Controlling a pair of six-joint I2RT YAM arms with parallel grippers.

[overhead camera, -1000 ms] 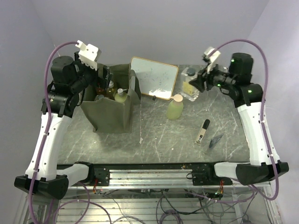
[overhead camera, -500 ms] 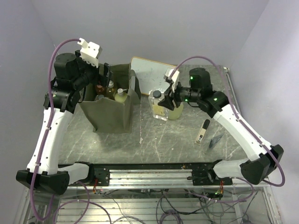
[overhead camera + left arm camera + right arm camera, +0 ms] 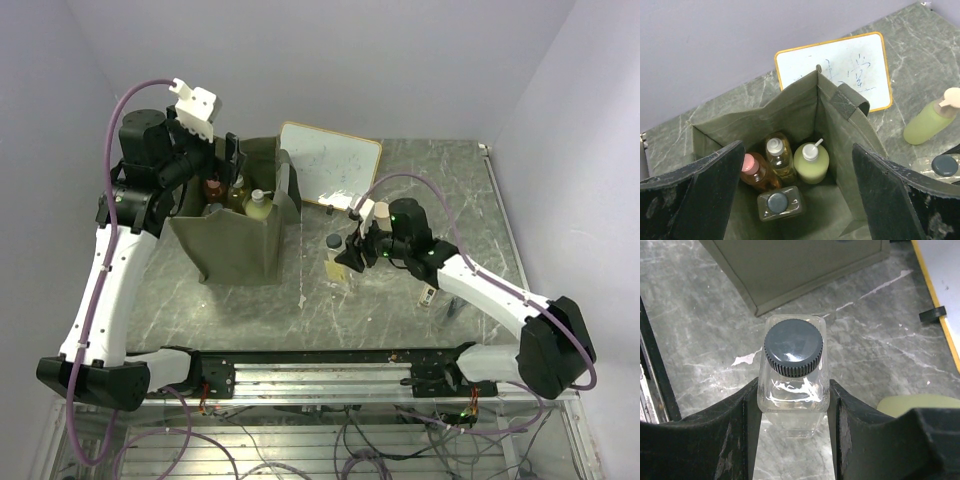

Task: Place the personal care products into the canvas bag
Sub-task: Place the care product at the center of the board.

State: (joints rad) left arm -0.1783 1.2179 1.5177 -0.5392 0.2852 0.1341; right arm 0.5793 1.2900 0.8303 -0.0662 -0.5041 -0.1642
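**Right hand (image 3: pixel 794 412) holds clear bottle (image 3: pixel 793 382)**

Pinched by its two flat sides, below the ribbed black cap. It is mid-frame in the overhead view, just right of the canvas bag (image 3: pixel 235 245) — lifted or on the surface, cannot tell. Square, transparent body. Judged rigid, slick, fairly heavy; the flat faces are the place to grip. Left hand (image 3: pixel 795 200) hangs wide open over the bag's mouth — four bottles (image 3: pixel 811 161) inside.

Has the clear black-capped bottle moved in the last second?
Yes. The clear bottle, clamped in the right gripper, went from right of the whiteboard leftward, toward the canvas bag.
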